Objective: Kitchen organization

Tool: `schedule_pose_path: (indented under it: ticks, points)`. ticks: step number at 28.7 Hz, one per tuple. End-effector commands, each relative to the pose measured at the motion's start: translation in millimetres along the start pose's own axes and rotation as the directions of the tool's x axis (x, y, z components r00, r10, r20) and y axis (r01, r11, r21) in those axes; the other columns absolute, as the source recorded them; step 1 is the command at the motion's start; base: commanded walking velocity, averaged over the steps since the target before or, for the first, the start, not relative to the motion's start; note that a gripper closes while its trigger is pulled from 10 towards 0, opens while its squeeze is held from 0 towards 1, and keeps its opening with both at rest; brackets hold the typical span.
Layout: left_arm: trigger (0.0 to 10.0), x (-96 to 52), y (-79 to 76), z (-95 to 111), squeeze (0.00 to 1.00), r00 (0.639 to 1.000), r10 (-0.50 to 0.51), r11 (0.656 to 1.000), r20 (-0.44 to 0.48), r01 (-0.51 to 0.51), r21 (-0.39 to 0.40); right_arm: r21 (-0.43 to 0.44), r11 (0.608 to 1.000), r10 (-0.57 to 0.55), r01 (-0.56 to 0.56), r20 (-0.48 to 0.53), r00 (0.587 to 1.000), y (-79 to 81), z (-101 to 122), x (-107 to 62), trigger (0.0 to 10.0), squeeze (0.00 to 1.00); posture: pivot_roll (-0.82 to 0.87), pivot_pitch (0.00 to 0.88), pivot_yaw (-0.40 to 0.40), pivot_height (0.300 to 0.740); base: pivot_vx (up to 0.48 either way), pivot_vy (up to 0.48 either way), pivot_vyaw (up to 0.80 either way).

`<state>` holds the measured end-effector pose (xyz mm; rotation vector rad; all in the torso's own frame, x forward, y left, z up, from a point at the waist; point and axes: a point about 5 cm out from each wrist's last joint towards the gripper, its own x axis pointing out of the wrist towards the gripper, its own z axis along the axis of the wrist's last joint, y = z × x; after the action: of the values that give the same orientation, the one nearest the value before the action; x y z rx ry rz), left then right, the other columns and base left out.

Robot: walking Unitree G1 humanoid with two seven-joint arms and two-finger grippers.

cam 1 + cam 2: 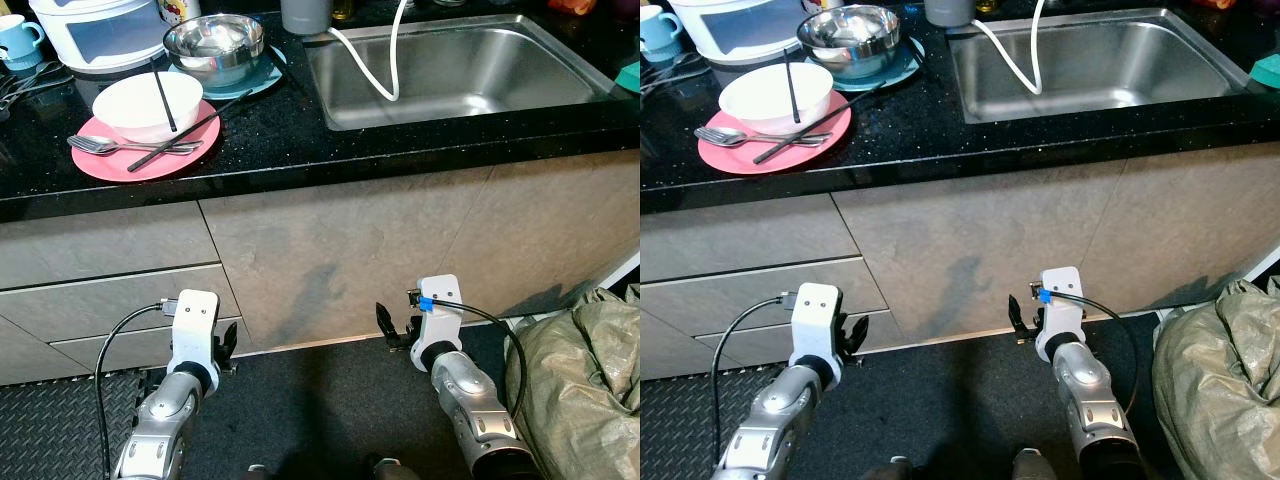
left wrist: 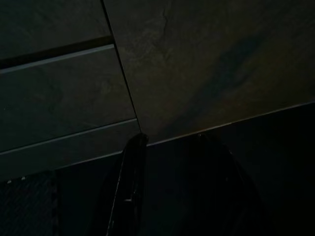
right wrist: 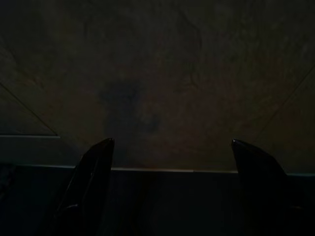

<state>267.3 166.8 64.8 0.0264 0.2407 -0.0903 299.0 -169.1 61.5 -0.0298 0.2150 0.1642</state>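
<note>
On the black counter [image 1: 300, 130] at the left, a pink plate [image 1: 110, 160] holds a white bowl [image 1: 140, 100], with black chopsticks [image 1: 190, 128] and a fork [image 1: 100, 146] laid across it. Behind it a steel bowl [image 1: 213, 42] sits on a blue plate [image 1: 262, 78]. To the right lies the steel sink [image 1: 450, 70], with a white hose [image 1: 385, 75] hanging into it. Both arms hang low in front of the cabinet. My left gripper [image 1: 226, 345] is open and holds nothing, and its fingers [image 2: 130, 187] face the cabinet base. My right gripper [image 1: 395, 330] is open wide and holds nothing.
A white appliance [image 1: 95, 30], a blue mug [image 1: 18, 40] and a grey cup [image 1: 305, 14] stand along the back of the counter. Drawer fronts [image 1: 100, 300] are below at the left. A grey-green bag [image 1: 590, 380] lies on the dark floor at the right.
</note>
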Motion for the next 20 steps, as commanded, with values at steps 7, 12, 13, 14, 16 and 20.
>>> schedule_pose_path:
  ticks: [7,12,13,14,16,20]
  points:
    - [10.0,-5.9,-11.3,38.8,0.0,0.967,-0.156,0.988,0.199,0.149,0.049,0.14,0.954,0.232,-0.266,0.222,0.947,18.9,36.5,-9.0,10.0,0.0,0.0,0.18,0.022,0.74,0.0,0.0,0.0]
    - [10.0,-9.8,-17.3,64.6,0.0,0.924,-0.222,0.975,0.311,0.22,0.039,0.191,0.9,0.304,-0.393,0.372,0.877,21.7,69.7,-14.9,10.0,0.0,0.0,0.181,0.022,0.74,0.0,0.0,0.0]
    - [10.0,-9.9,-17.8,68.3,0.0,0.919,-0.223,0.974,0.325,0.224,0.035,0.196,0.9,0.291,-0.389,0.391,0.873,20.0,75.0,-14.4,10.0,0.0,0.0,0.181,0.022,0.74,0.0,0.0,0.0]
    - [10.0,-9.2,-18.4,74.2,0.0,0.913,-0.222,0.974,0.342,0.227,0.027,0.205,0.907,0.257,-0.368,0.422,0.869,16.5,84.8,-12.4,10.0,0.0,0.0,0.18,0.021,0.74,0.0,0.0,0.0]
    - [10.0,-8.3,-20.8,85.2,0.0,0.901,-0.225,0.973,0.371,0.23,0.031,0.222,0.905,0.222,-0.362,0.478,0.85,13.3,102.1,-11.5,10.0,0.0,0.0,0.18,0.019,0.74,0.0,0.0,0.0]
    - [10.0,-6.4,-21.9,93.4,0.0,0.897,-0.226,0.973,0.379,0.228,0.043,0.221,0.9,0.22,-0.377,0.516,0.828,12.8,116.2,-12.2,10.0,0.0,0.0,0.179,0.019,0.74,0.0,0.0,0.0]
